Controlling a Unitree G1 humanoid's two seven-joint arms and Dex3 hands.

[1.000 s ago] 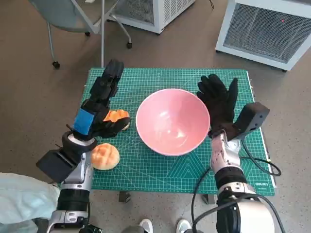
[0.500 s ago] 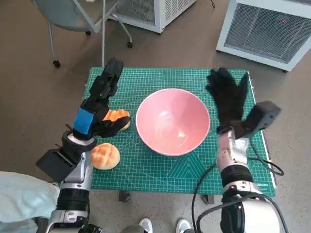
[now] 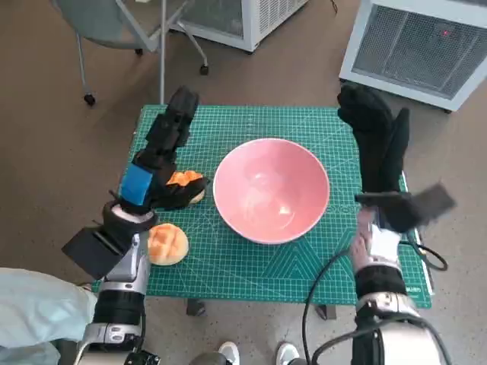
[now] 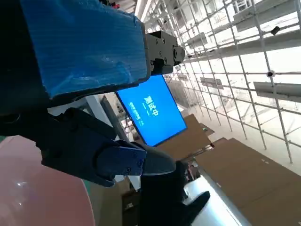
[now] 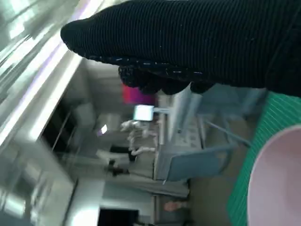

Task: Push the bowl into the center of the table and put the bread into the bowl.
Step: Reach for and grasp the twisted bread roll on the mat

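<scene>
Head view: the round pink plastic bowl [image 3: 271,189] sits mid-desk on the green gridded cutting mat [image 3: 228,258]. At its 9 o'clock the blue-taped black left hand [image 3: 156,166] hangs with fingers stretched, well above an orange bread roll [image 3: 185,182], not touching it — no grip shows. A second golden bun [image 3: 167,243] lies at 8 o'clock. The black-gloved right hand [image 3: 377,144] hangs spread at 2 o'clock, holding nothing.

Left wrist view: the bowl's pink rim [image 4: 42,188] shows beside the black fingers [image 4: 94,150].

Right wrist view: glove [image 5: 188,42], bowl edge [image 5: 277,183].
</scene>
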